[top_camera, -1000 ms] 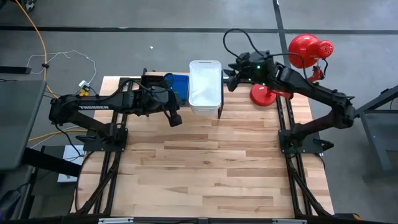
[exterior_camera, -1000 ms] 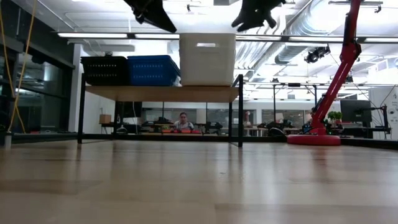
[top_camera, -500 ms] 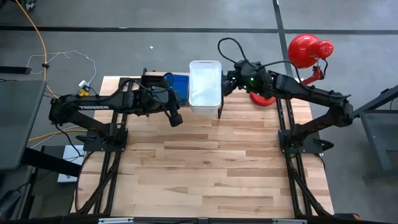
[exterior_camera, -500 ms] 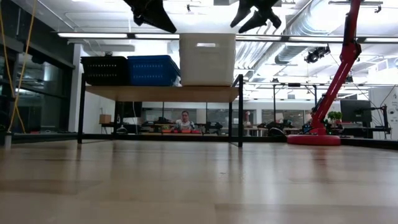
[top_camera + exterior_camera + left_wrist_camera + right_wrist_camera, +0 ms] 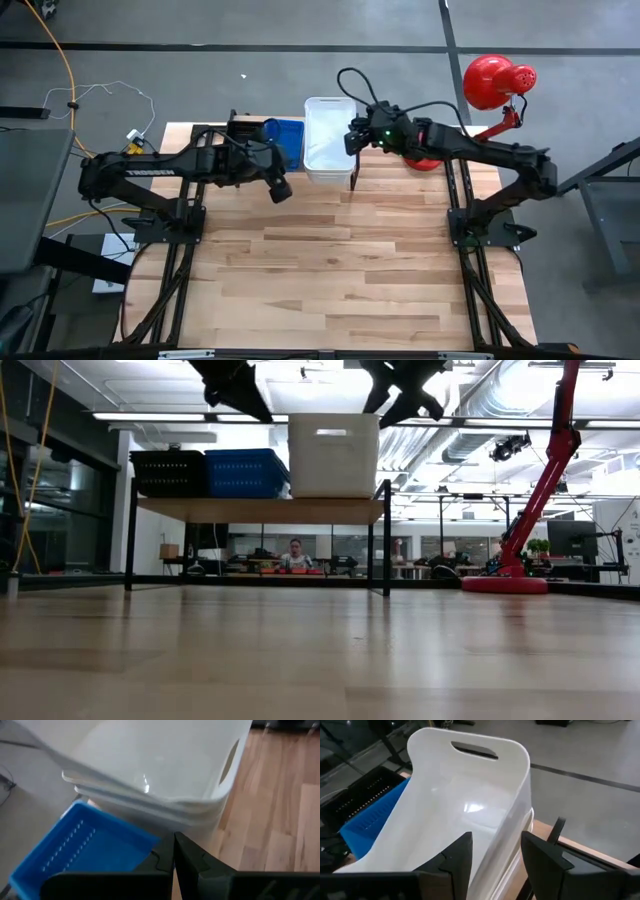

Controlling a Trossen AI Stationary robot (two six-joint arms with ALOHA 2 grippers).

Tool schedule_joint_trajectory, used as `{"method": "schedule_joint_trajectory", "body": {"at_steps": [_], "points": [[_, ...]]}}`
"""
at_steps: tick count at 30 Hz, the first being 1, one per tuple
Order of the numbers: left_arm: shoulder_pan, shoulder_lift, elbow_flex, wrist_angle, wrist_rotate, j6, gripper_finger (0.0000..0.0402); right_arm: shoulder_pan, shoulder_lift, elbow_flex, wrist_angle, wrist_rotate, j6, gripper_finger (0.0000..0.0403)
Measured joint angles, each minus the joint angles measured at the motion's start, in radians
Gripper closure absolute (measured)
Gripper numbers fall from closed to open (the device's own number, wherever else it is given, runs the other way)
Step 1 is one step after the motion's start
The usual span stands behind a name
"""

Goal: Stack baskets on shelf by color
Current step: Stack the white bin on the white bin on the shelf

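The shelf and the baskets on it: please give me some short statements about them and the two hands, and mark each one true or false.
1. The white basket stands on the shelf, at its end nearest the red lamp. True.
2. The blue basket sits between the black basket and the white one. True.
3. The right hand is shut tight and far from any basket. False: its fingers are apart, straddling the white basket's side wall.
4. The left hand is wide open. False: it is shut and holds nothing.
5. A basket lies on the tabletop in front of the shelf. False: no basket shows on the tabletop; all are on the shelf.
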Motion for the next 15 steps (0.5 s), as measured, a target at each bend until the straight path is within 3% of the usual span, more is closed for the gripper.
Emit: {"method": "schedule_joint_trajectory", "body": {"at_steps": [9,15], "points": [[0.000,-0.005,0.000,-0.124,-0.051,-0.018,0.0401,-0.003,0.004,0.000,0.003,0.038,-0.004,0.0255],[0.000,-0.005,0.000,-0.126,-0.081,-0.005,0.0401,-0.014,0.009,0.000,0.014,0.025,0.005,0.0327]]}}
